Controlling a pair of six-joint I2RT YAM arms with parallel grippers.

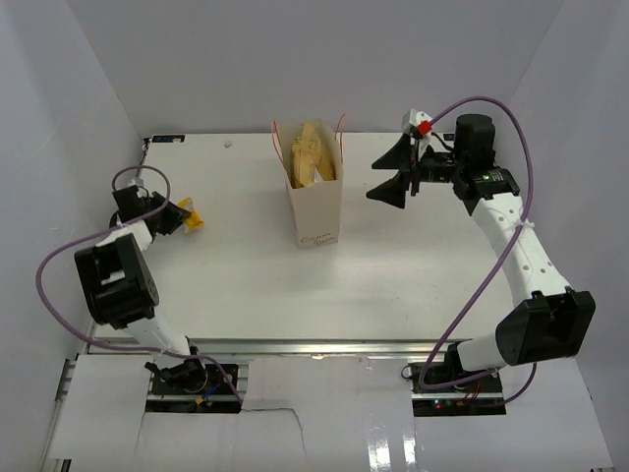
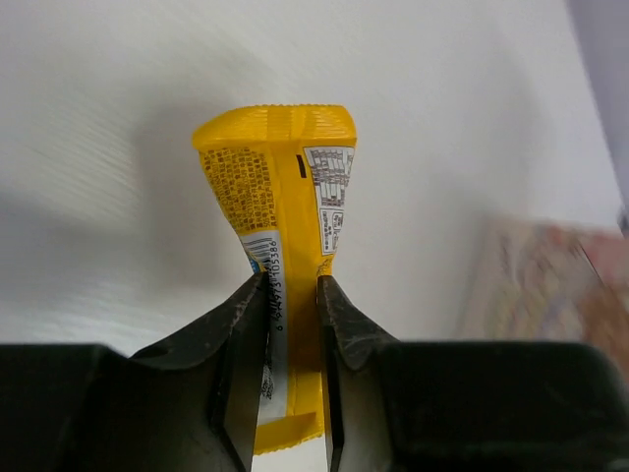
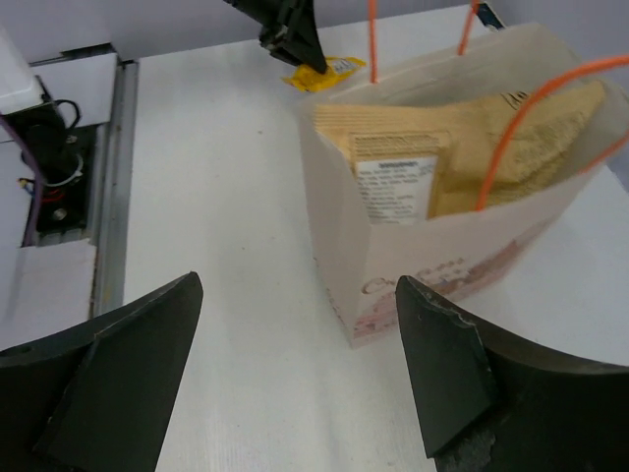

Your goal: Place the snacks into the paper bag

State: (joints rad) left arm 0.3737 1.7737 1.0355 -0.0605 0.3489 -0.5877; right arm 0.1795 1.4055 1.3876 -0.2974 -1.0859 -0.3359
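White walls (image 1: 295, 59) close round a pale table (image 1: 226, 285). Toward the far middle of it the paper bag (image 1: 317, 208) stands upright with its mouth open. The brown-gold pouch (image 1: 309, 152) is already inside, and its top pokes above the rim. The yellow wrapper (image 2: 285, 182) is over at the left side of the table, well apart from the bag. The left gripper (image 2: 292, 287) is clamped on it: both dark fingers (image 2: 241, 329) press against the packet's lower half, and its crimped end sticks out past the tips. It is held up clear of the surface. The right gripper (image 1: 395, 174) hangs to the right of the bag, turned toward it. Its jaws are spread wide with nothing between them. A purple cable (image 1: 491, 98) loops over that arm.
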